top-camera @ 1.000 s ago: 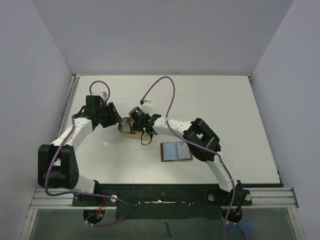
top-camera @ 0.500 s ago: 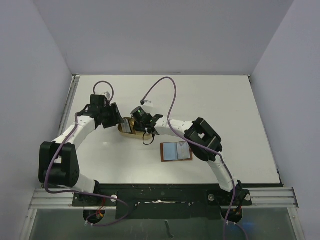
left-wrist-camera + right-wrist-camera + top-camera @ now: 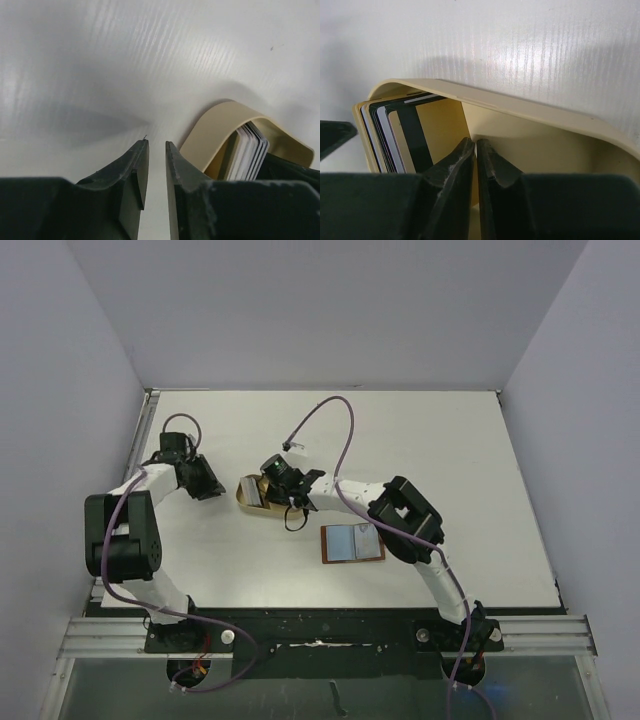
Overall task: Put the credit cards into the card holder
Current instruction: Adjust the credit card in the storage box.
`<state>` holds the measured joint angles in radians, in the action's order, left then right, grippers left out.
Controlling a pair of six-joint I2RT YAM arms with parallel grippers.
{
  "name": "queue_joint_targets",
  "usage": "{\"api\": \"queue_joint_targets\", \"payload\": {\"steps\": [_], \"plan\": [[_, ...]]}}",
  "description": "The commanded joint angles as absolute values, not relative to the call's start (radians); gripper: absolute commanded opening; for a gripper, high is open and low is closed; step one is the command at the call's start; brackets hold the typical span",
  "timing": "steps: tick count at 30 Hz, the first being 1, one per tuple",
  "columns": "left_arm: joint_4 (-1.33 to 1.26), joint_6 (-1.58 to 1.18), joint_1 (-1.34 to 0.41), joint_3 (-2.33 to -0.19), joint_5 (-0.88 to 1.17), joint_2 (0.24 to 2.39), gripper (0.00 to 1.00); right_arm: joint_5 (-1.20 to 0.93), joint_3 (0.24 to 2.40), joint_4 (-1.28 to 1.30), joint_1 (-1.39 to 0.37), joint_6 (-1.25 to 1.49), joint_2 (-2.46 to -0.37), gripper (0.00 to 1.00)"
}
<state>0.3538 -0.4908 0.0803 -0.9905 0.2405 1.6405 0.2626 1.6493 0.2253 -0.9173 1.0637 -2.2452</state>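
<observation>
Standing in the tray: the credit cards (image 3: 385, 137) are seen on edge, packed as a stack against one rounded end of the tan tray (image 3: 530, 112). A dark stripe is shown on the innermost face.
Tray: it is set on the white worktop (image 3: 450, 460), left of centre in the overhead view, with one arm reaching toward it from each side.
Card holder (image 3: 352, 542): the brown wallet is laid open and flat on the worktop, well apart from the tray and nearer the right arm's base. A pale blue-grey patch is seen on its inner face, but its details are too small to be made out.
Left end effector (image 3: 156, 147): it is held low over bare worktop near the tray, outside the tray's wall. The fingers are drawn close to each other with a narrow gap left, and only worktop is seen through that gap.
Right end effector (image 3: 475, 145): it is lowered inside the tray, just beside the stack of cards. The fingers are brought almost together — only a hairline slit is left. Whether a card edge is nipped in that slit cannot be told.
Purple cable (image 3: 335, 410): it is looped above the right arm's forearm — arched over the worktop behind the tray.
</observation>
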Motion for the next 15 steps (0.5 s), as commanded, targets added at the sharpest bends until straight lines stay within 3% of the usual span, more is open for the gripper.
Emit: {"api": "queue_joint_targets", "payload": {"steps": [1, 15], "plan": [[0.388, -0.459, 0.041, -1.072, 0.328, 1.741, 0.19, 0.280, 1.689, 0.256, -0.936, 1.128, -2.259, 0.12], [0.331, -0.503, -0.006, -0.989, 0.349, 1.676, 0.19, 0.310, 1.707, 0.205, -0.945, 1.234, -2.305, 0.11]]}}
